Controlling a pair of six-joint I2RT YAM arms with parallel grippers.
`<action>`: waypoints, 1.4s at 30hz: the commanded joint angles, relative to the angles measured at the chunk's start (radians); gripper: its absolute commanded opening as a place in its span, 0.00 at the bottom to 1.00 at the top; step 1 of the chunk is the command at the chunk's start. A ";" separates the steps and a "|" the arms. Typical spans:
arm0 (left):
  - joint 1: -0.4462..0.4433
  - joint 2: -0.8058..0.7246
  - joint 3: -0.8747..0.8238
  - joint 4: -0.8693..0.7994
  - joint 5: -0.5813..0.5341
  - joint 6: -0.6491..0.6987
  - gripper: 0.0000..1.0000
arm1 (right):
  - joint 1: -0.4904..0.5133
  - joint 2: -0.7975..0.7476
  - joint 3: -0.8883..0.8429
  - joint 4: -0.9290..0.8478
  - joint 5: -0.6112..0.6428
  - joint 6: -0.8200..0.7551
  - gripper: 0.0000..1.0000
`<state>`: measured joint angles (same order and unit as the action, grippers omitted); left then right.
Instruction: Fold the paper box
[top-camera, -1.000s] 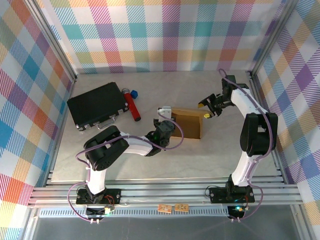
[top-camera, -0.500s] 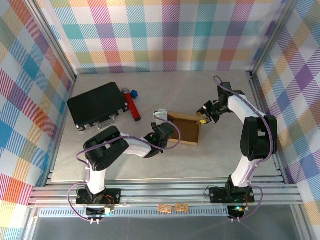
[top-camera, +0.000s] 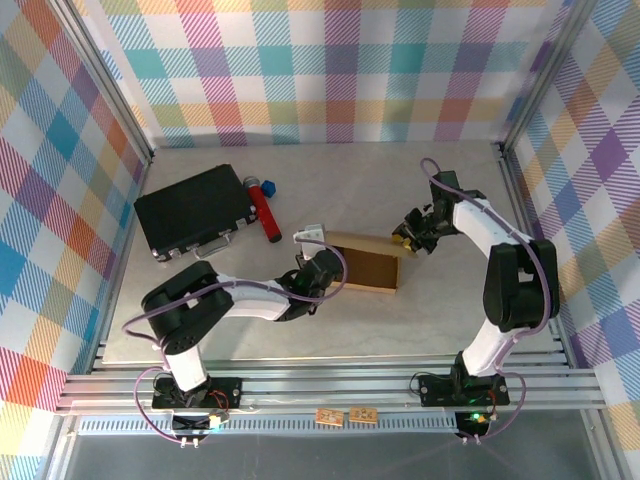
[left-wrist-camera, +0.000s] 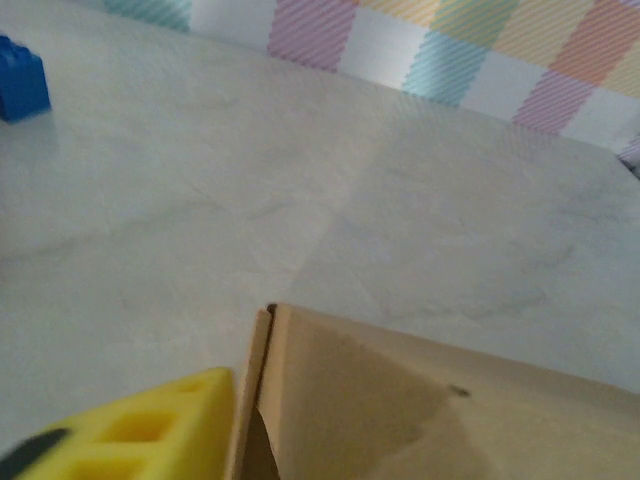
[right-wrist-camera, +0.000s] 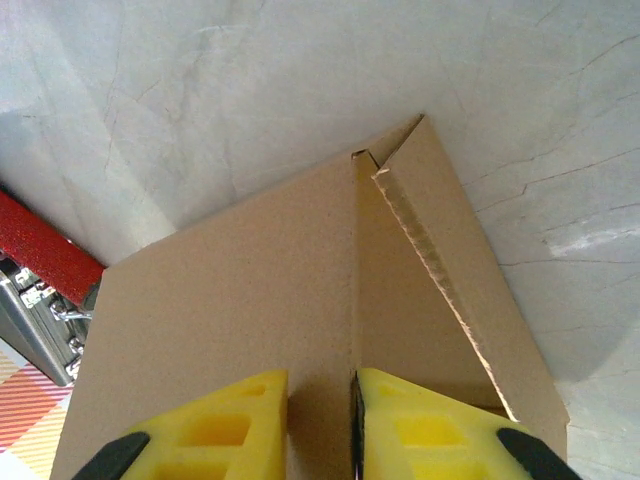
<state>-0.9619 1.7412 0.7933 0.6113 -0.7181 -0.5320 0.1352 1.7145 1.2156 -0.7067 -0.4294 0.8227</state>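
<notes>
Paper box (top-camera: 368, 266): plain brown corrugated cardboard, a shallow rectangular tray with an open top and raised walls. It sits near the middle of the bench, slightly toward 3 o'clock in the top view.

Right end effector (top-camera: 405, 240): at the 2 o'clock corner of the paper box. In the wrist view its yellow fingers (right-wrist-camera: 240, 415) are drawn narrow, one on each side of an upright cardboard wall, closing on it. A folded flap runs diagonally just to the 3 o'clock side of that wall.

Left end effector (top-camera: 328, 262): at the 9 o'clock end of the box. One yellow finger (left-wrist-camera: 130, 435) shows just beside a box corner. It stands about half open and is still opening.

Pale grey marbled bench (top-camera: 350, 180): carries all items.

Red cylinder with a dark cap (top-camera: 266, 215): lies at 10 o'clock of the box, apart from it.

Small blue block (top-camera: 270, 187): just beside the cylinder's far end.

Black rectangular hard case (top-camera: 195, 208): at 9 o'clock of the cylinder, just beside it and well apart from the box.

Pastel plaid walls (top-camera: 330, 70): enclose the bench at 9, 12 and 3 o'clock.
</notes>
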 joint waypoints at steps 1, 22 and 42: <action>-0.009 -0.111 -0.013 -0.097 0.106 -0.130 0.59 | 0.007 -0.016 -0.020 0.002 0.030 -0.028 0.23; 0.257 -0.521 0.213 -0.959 0.622 -0.663 0.73 | 0.013 0.029 0.064 -0.045 0.029 -0.016 0.21; 0.265 -0.147 0.289 -0.898 0.911 -0.737 0.61 | 0.083 0.000 0.014 -0.062 0.227 -0.222 0.20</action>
<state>-0.6746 1.5608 1.1061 -0.3149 0.1516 -1.2713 0.1986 1.7264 1.2510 -0.7437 -0.2783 0.6594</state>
